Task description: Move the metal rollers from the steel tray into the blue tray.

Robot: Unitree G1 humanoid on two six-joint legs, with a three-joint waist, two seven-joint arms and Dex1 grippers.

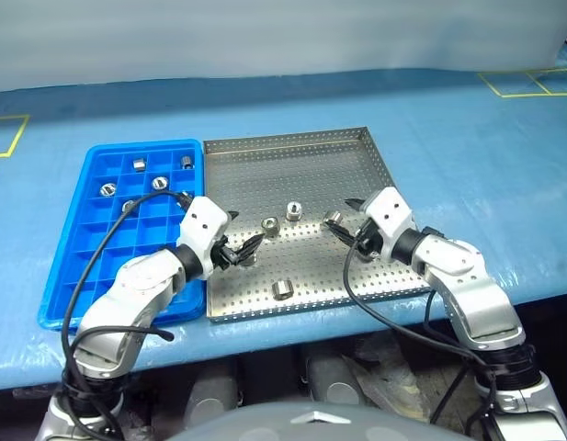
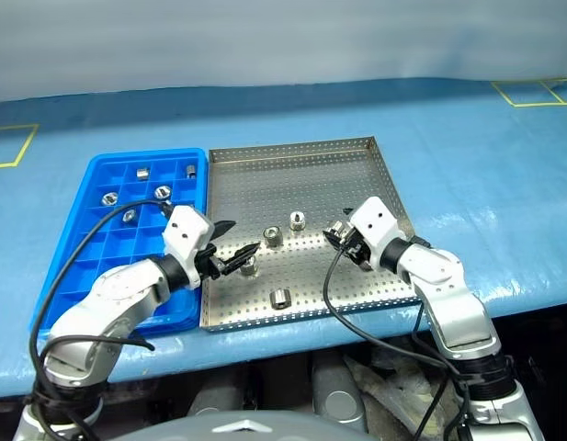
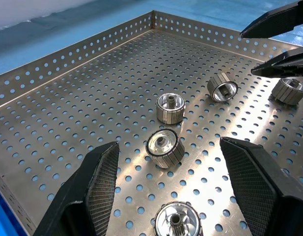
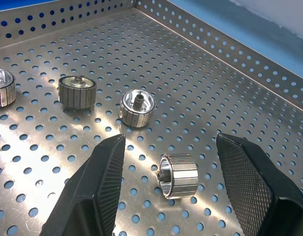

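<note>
Both arms are over the steel tray, neither holding anything.

Left gripper: fingers apart, empty. One of the metal rollers stands on end between the fingertips, slightly ahead of them, touching neither pad. A second roller sits closer in, on the tray floor below the fingers. A third lies just beyond the first.

Right gripper: fingers wide apart, empty. A roller lies on its side between the fingertips, slightly nearer the right-hand pad but not touching it. Three more rollers sit well ahead of the fingers.

Blue tray lies against the steel tray's left rim; it holds several rollers in its far compartments.

Risks, as judged:
- Left: two rollers lie in line, one of them below the fingers. Closing could pinch the edge of one and knock it away.
- Right: the roller lies on its curved side. Uneven pad contact could make it roll off across the perforated floor.
- The two grippers work close together; the right fingertips appear in the left wrist view, so a collision is possible.
</note>
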